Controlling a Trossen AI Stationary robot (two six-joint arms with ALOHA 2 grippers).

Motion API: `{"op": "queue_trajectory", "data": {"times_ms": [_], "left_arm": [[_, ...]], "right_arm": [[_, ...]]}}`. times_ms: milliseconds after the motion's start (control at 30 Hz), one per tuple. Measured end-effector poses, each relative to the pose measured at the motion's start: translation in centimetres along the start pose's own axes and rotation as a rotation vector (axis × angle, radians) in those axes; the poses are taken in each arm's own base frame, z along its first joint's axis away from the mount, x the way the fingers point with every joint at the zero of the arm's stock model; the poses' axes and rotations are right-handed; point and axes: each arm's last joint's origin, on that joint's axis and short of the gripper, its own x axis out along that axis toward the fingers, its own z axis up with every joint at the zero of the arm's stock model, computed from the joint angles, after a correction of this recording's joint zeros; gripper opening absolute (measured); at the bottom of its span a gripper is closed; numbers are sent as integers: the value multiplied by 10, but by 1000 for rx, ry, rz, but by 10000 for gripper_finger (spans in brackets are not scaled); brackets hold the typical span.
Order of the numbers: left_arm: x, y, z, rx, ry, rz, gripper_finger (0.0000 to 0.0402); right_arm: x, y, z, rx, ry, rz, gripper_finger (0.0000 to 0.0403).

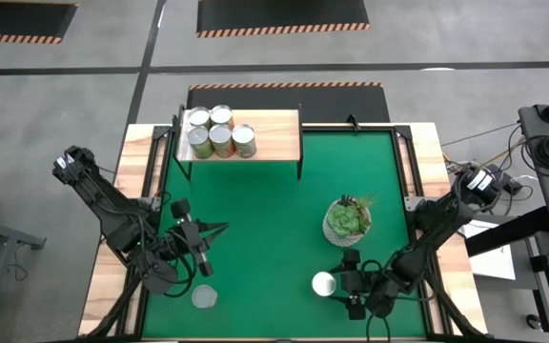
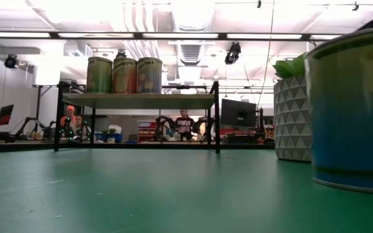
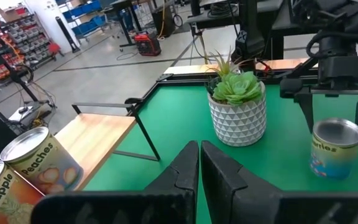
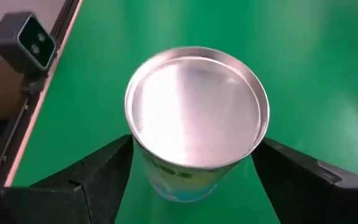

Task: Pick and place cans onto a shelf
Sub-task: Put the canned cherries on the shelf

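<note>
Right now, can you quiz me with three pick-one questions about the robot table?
1. Where is the right tool?
A. Over the shelf
B. On either side of a can on the green mat
C. Inside the plant pot

2. How many can tops show on the shelf from above?
A. Two
B. Five
C. Eight

3. How are the left tool's fingers?
A. Shut together
B. Spread wide
C. Gripping a can

Answers:
1. B, the right tool has a finger on each side of the can on the green mat.
2. B, five can tops sit on the shelf.
3. A, the left tool shows its fingers pressed together, holding nothing.
</note>
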Motion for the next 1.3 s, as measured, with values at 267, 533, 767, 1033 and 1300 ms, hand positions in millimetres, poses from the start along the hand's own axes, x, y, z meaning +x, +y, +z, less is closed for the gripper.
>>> {"op": "queue_trajectory", "data": {"times_ms": [267,533,767,1033,1300], "left_arm": [[0,0,0,-6,0,0,0],[0,0,0,-6,1,0,0],[0,0,-1,-4,1,0,0],[1,-1,-4,3,4,4,0],[1,0,-4,-2,-17,43,0]], "right_arm": [[17,-2,5,-24,-44,7,322],[29,-3,12,-50,-93,43,298],[29,-3,25,-54,-125,41,263],[30,-5,51,-98,-182,17,267],[34,-15,81,-141,-239,-36,265]]}}
